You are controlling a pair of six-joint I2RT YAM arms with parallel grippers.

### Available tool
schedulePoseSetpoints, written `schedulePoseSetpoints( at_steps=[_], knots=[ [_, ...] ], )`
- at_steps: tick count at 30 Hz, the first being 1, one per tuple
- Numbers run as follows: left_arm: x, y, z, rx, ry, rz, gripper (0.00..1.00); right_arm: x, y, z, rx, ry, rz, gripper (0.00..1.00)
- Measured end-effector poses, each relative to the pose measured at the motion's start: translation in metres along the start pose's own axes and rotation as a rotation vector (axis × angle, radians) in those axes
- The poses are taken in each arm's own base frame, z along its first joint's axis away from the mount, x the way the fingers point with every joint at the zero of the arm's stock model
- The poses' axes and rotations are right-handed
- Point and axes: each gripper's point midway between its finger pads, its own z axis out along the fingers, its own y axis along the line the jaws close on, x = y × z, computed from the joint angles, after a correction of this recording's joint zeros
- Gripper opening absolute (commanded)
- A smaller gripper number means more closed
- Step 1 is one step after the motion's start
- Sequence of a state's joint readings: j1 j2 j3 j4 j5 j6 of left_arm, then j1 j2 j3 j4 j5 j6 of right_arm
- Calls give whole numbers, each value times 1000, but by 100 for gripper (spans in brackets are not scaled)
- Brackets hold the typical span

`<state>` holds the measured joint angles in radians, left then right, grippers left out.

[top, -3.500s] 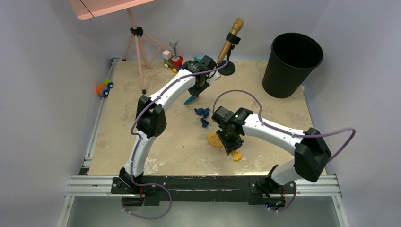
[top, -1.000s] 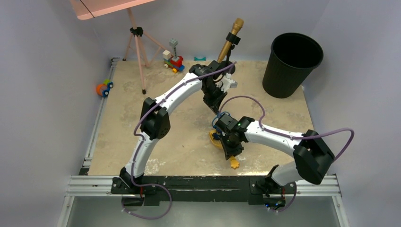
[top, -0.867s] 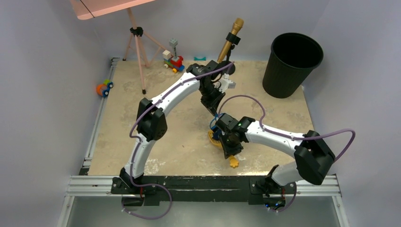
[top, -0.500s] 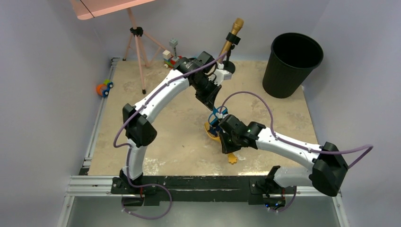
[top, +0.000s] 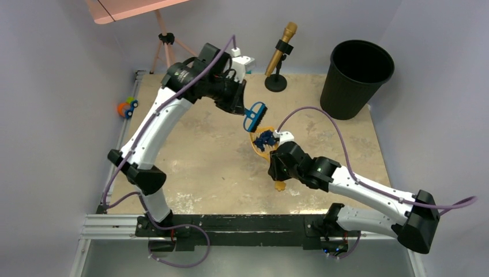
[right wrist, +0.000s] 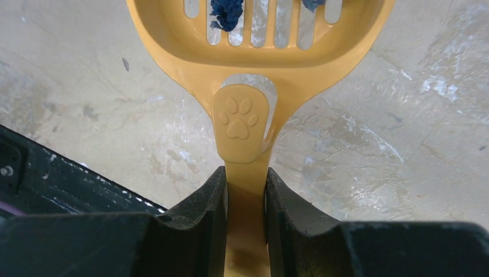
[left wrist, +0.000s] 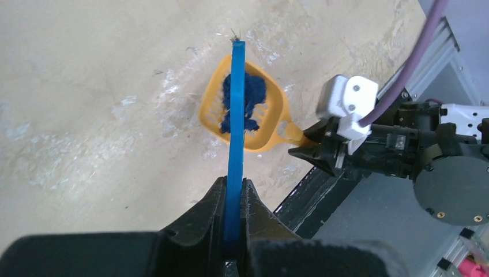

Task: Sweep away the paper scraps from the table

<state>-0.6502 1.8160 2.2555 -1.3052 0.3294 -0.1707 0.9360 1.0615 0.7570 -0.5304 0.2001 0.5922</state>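
Note:
Several navy blue paper scraps lie in a yellow slotted scoop held above the middle of the beige table. My right gripper is shut on the scoop's handle; the scoop bowl and scraps show at the top of the right wrist view. My left gripper is shut on a blue brush, held edge-on just above the scoop and its scraps. No other scraps show on the table.
A black bin stands at the back right. A gold microphone on a stand is at the back centre, a pink tripod at the back left. An orange-and-blue toy car sits by the left rail.
The blue scraps have gone from the table into the scoop. My left arm rose and swung back left with the brush. My right arm stretched forward, carrying the scoop farther from the near edge.

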Motion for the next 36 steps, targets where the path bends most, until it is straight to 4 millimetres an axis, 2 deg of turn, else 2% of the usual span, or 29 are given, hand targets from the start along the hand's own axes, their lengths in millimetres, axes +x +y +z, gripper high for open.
schedulePoseSetpoints(
  at_steps=[3,7,11,16,20,25,28,31,36],
  knots=[
    [3,11,-27,-50,-67,-30,0,-12,0,-8,3,-48,14,0],
    [33,27,-54,-125,-113,-62,0,-39,4,-20,30,-100,20,0],
    [63,40,-62,-200,-130,-66,0,-74,11,-30,71,-145,16,0],
    [106,78,-62,-386,-149,-70,0,-114,9,-45,113,-193,33,0],
    [136,97,-60,-472,-173,-69,0,-151,-16,-64,167,-232,90,0],
    [151,108,-46,-489,-186,-67,0,-209,-66,-99,248,-301,207,0],
    [150,111,-38,-490,-173,-67,0,-239,-99,-117,290,-346,278,0],
    [146,111,-36,-485,-185,-64,0,-261,-121,-127,293,-361,334,0],
    [145,111,-36,-486,-191,-60,0,-292,-151,-123,241,-368,420,0]
  ],
)
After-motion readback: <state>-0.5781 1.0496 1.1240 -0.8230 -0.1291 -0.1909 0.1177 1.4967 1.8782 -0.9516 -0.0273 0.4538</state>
